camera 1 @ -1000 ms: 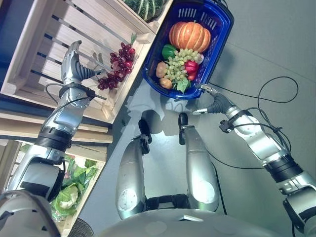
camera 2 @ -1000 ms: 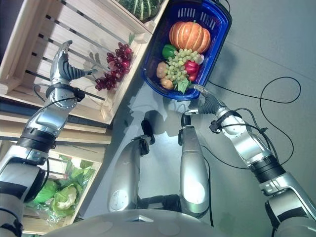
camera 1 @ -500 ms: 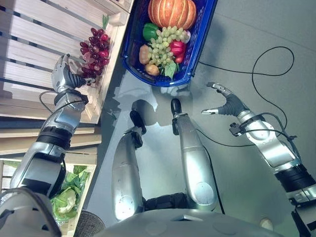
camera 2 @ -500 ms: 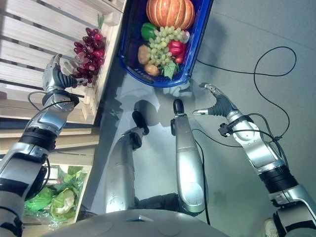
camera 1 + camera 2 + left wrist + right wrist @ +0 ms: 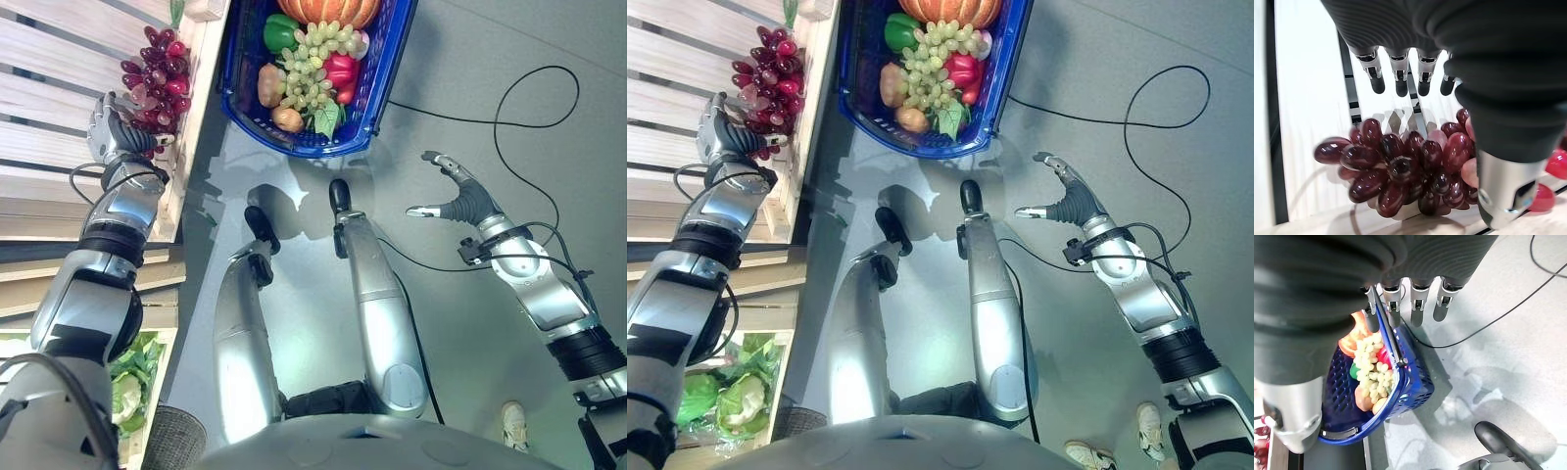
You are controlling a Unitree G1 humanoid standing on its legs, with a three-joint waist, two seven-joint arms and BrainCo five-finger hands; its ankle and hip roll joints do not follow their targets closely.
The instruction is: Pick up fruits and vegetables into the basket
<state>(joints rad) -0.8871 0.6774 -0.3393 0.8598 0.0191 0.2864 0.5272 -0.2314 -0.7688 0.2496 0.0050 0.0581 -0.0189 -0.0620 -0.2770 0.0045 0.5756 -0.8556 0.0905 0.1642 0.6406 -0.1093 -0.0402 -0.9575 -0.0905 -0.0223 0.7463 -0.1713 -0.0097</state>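
A bunch of red grapes [image 5: 149, 80] lies at the right edge of a slatted wooden crate [image 5: 59, 108]. My left hand [image 5: 113, 132] is right at the bunch. In the left wrist view its straight fingers [image 5: 1400, 78] reach over the red grapes [image 5: 1400, 171] and its thumb [image 5: 1503, 186] stands against their side, so the hand is open. The blue basket [image 5: 323, 149] sits on the floor, holding a pumpkin [image 5: 328, 8], green grapes [image 5: 315, 61], a red pepper [image 5: 340, 70], a green pepper [image 5: 279, 32] and potatoes [image 5: 268, 86]. My right hand [image 5: 460, 198] hangs open over the floor, right of the basket.
A lower crate holds leafy greens [image 5: 127, 382] at the bottom left. A person's shoe [image 5: 514, 426] stands on the grey floor at the lower right. In the right wrist view the basket's rim [image 5: 1410, 377] lies just beyond my fingers.
The camera has shifted. My left hand has closed in on the red grapes. My right hand has drawn away from the basket's rim, out to the right.
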